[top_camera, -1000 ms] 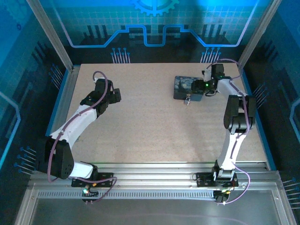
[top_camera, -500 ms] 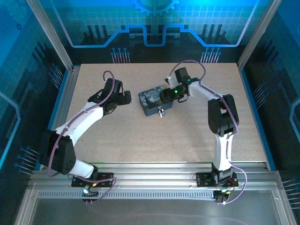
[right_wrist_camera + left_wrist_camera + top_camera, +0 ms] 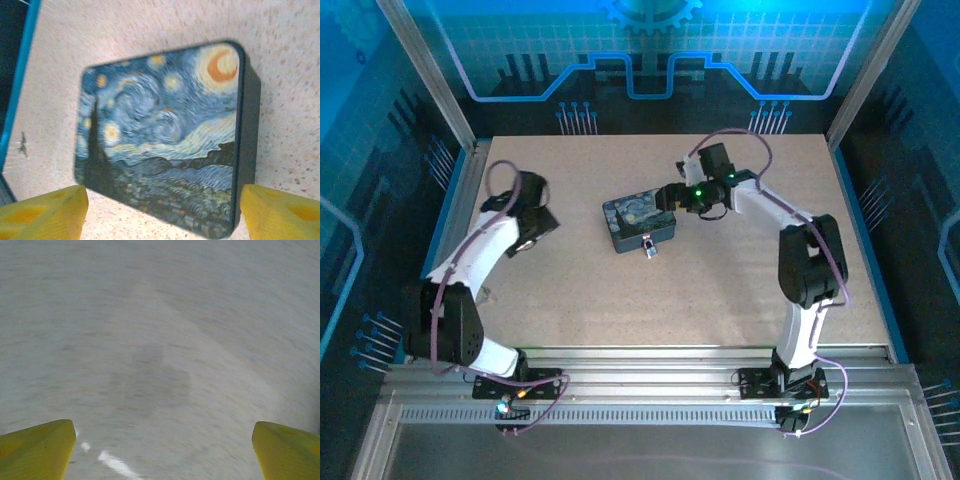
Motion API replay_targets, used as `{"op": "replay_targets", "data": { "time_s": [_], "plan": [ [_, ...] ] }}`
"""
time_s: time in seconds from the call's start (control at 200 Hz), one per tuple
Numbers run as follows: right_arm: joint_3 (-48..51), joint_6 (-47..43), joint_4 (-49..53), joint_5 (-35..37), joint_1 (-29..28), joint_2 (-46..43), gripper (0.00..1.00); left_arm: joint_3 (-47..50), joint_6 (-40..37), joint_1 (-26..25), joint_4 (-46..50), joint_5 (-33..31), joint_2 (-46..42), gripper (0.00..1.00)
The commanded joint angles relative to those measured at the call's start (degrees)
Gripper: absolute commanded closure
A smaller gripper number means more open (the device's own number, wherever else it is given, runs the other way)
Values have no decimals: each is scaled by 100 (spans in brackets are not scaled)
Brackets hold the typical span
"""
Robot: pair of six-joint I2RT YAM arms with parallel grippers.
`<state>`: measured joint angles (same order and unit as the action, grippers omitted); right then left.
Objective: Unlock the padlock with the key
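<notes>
Positioning step: right gripper (image 3: 161,212) spread, at 2 o'clock of box (image 3: 632,218); left gripper (image 3: 160,450) spread, empty. Padlock (image 3: 650,249) at 5 o'clock. Next: locate key.

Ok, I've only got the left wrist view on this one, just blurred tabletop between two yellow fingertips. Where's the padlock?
Observer: In the top view the padlock sits against the near edge of the swirl-painted box, mid-table, well to the right of the left gripper.
Operator: Is the right arm on it?
Observer: No. The right gripper is at the box's far right corner, on the side away from the padlock.
Operator: Open or shut?
Observer: Open. In the right wrist view its fingers are spread wide, with the painted lid between them.
</notes>
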<state>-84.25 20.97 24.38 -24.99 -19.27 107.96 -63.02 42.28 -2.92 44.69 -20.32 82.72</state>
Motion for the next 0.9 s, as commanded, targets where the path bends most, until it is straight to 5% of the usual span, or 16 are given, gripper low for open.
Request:
{"op": "replay_targets", "data": {
  "time_s": [0.0, 0.105, 0.23, 0.475, 0.895],
  "plan": [
    [-46, -129, 439, -181, 63, -408, 20, 456, 480, 760, 696, -2, -484, 14],
    [49, -140, 541, -259, 16, -550, 22, 945, 279, 1608, 344, 318, -542, 38],
    [227, -102, 617, -273, -204, -664, 23, 1259, 169, 2188, 215, 283, -374, 51],
    [167, -204, 1012, -122, -613, -737, 24, 1619, 84, 2790, -216, 622, -8, 53],
    [35, -190, 1198, -18, -745, -873, 25, 1688, 32, 2821, -601, 614, 851, 57]
  ]
}}
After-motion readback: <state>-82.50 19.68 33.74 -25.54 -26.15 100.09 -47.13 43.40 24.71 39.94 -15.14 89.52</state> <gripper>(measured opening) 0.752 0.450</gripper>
